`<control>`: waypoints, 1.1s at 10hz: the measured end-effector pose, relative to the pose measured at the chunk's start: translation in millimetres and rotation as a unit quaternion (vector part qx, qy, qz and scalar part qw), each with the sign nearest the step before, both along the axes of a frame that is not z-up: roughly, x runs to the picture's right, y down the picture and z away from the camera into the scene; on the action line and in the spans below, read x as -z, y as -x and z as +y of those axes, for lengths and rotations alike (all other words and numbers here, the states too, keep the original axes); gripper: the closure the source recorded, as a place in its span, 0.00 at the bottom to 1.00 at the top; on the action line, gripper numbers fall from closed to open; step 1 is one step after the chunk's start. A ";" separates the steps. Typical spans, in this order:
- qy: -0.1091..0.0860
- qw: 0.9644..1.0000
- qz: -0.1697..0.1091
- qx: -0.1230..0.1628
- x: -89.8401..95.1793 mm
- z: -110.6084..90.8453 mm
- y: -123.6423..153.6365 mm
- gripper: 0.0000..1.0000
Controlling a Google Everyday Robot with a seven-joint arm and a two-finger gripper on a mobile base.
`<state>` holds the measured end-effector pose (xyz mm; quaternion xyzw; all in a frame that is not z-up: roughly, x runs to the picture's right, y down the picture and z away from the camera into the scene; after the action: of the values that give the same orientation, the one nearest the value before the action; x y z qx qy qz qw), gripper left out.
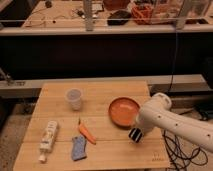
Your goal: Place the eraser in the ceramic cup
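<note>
The eraser (135, 134), a small black block with white stripes, sits at the tip of my white arm, just above the wooden table's (100, 90) front right part. My gripper (136, 131) is shut on it, close to the near edge of the orange bowl. The ceramic cup (74, 98), pale and handleless, stands upright on the table's back left area, well to the left of the gripper and beyond it.
A wide orange bowl (124, 111) lies between the cup and the gripper. An orange carrot-like item (86, 132), a blue-grey flat piece (78, 148) and a white bottle (48, 139) lie front left. A dark bench runs behind the table.
</note>
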<state>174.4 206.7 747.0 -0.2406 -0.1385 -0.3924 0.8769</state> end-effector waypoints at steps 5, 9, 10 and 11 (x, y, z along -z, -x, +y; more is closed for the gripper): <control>-0.010 1.000 -0.005 0.022 -4.4 -32.6 23.2 1.00; -0.017 0.999 -0.004 0.035 -7.6 -55.7 36.8 1.00; -0.021 0.999 -0.008 0.041 -10.7 -66.2 46.2 1.00; -0.022 0.999 -0.008 0.048 -11.1 -72.5 52.1 1.00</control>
<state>122.2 134.2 758.1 -0.2241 -0.1252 -0.4386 0.8613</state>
